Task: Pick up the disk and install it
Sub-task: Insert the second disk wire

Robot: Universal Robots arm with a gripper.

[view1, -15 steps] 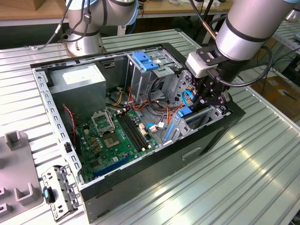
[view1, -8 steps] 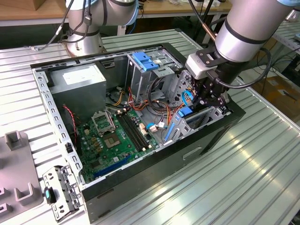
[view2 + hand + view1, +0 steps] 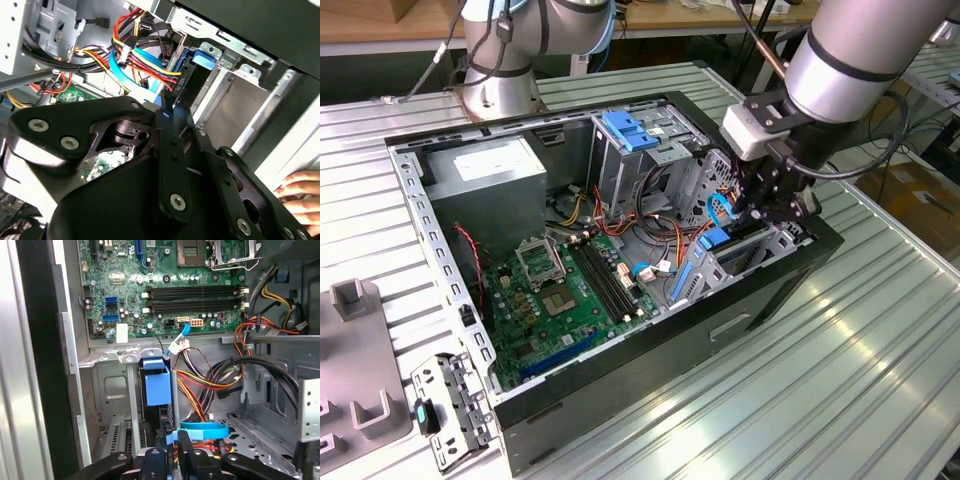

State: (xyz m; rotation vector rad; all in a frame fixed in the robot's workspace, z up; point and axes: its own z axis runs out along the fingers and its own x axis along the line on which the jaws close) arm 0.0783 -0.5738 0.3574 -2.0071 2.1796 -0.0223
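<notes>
— Where's the disk [image 3: 156, 385]?
— Standing on edge in the drive bay of the open computer case [image 3: 790, 275].
— And the end effector [image 3: 767, 203]?
— Part open at the disk's end.

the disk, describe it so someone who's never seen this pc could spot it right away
Find the open black computer case and follow the robot arm down to the gripper at the case's corner on the exterior view's right. The disk stands on edge in the bay there; its bright blue frame sets it apart from the bare grey metal around it.
</notes>
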